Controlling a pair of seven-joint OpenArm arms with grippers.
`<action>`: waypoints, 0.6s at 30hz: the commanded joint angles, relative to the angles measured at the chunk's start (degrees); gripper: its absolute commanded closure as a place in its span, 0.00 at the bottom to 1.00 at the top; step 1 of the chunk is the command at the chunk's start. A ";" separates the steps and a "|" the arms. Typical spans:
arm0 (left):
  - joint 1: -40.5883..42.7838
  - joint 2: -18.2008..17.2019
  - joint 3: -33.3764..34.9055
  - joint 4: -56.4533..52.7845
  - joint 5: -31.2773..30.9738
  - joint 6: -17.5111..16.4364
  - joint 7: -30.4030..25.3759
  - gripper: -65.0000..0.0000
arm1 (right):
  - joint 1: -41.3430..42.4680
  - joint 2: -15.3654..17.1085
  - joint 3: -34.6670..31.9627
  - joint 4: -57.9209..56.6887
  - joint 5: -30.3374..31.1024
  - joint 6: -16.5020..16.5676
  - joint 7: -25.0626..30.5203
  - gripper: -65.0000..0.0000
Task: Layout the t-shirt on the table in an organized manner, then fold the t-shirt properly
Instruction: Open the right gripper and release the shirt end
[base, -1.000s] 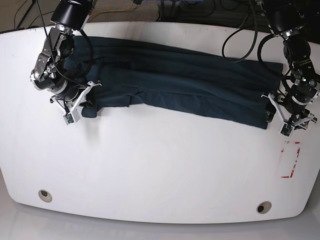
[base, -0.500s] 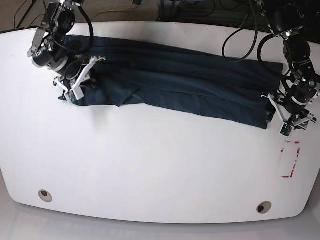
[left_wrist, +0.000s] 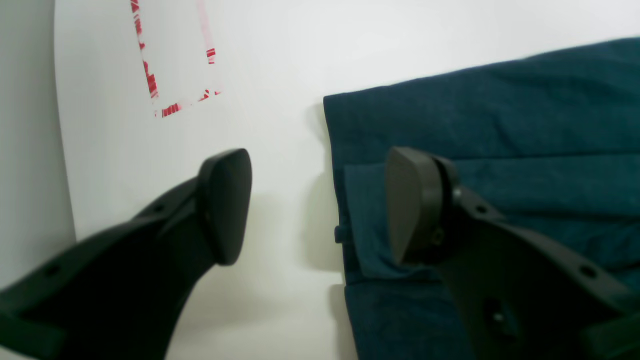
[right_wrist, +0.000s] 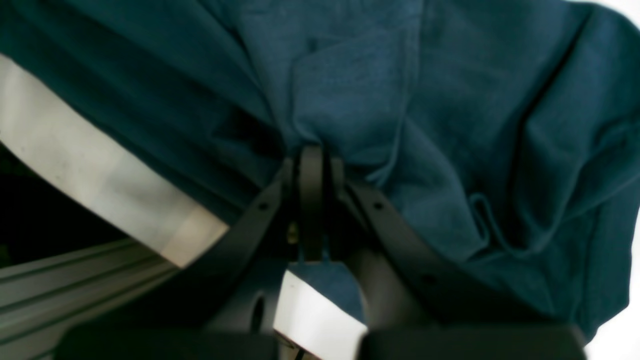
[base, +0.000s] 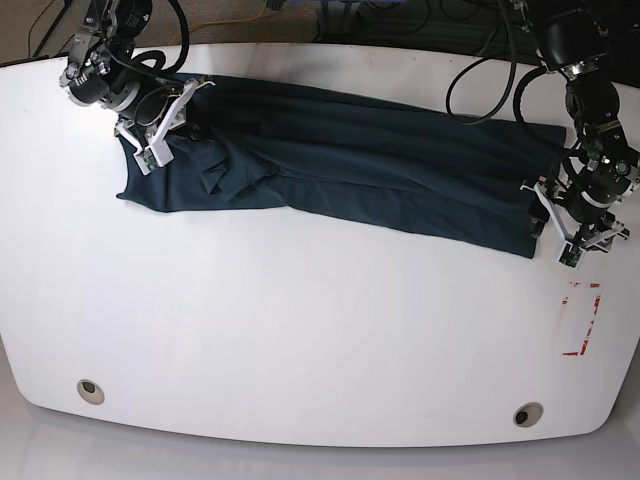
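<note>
Base view: t-shirt (base: 350, 170) on table (base: 300, 340), rumpled at its left end.

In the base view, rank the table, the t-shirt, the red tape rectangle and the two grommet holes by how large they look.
1. the table
2. the t-shirt
3. the red tape rectangle
4. the two grommet holes, left one and right one, look alike in size, so I won't rank one over the other.

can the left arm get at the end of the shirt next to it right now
Probably yes. The left gripper is open right at the t-shirt edge, one finger over the cloth, one over bare table; nothing blocks it.
</note>
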 joint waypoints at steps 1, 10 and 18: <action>-0.17 -0.99 -0.19 0.92 -0.54 0.36 -0.93 0.40 | -0.50 0.65 0.27 1.23 1.30 0.08 0.95 0.99; 0.36 -0.99 -0.10 0.92 -0.54 0.36 -1.02 0.40 | -2.52 0.65 0.27 1.41 1.39 0.08 0.95 0.94; 0.80 -0.82 -0.10 -0.31 -0.63 0.36 -1.11 0.40 | -5.25 0.48 6.86 2.64 6.58 0.08 0.95 0.41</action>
